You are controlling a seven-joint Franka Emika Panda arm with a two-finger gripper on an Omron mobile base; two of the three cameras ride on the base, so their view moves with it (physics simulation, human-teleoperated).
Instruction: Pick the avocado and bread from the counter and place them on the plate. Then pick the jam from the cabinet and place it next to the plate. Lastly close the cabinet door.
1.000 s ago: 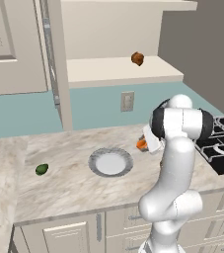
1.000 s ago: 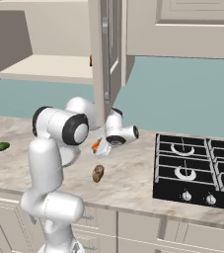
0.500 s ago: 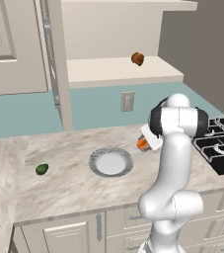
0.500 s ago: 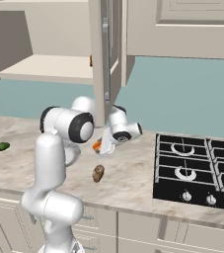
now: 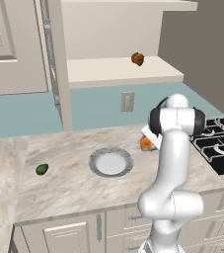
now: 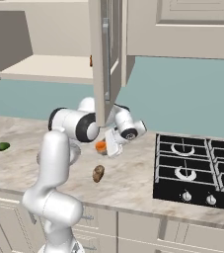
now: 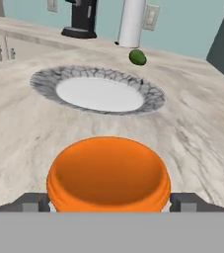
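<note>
Straddling small orange jam jar (image 7: 108, 173) on beige marble counter (image 7: 192, 133) beside grey-rimmed white plate (image 7: 98, 91); gripper (image 7: 108, 201) jaws spread, grip unclear; dark green avocado (image 7: 137, 57) beyond.

No readable text, labels or numbers on anything

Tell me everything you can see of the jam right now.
The jam is a small, glossy orange jar with a rounded top, upright on the counter beside the plate, apart from its rim. In the hand view it sits between the fingertips of the end effector; whether they touch it is unclear. No label shows.
</note>
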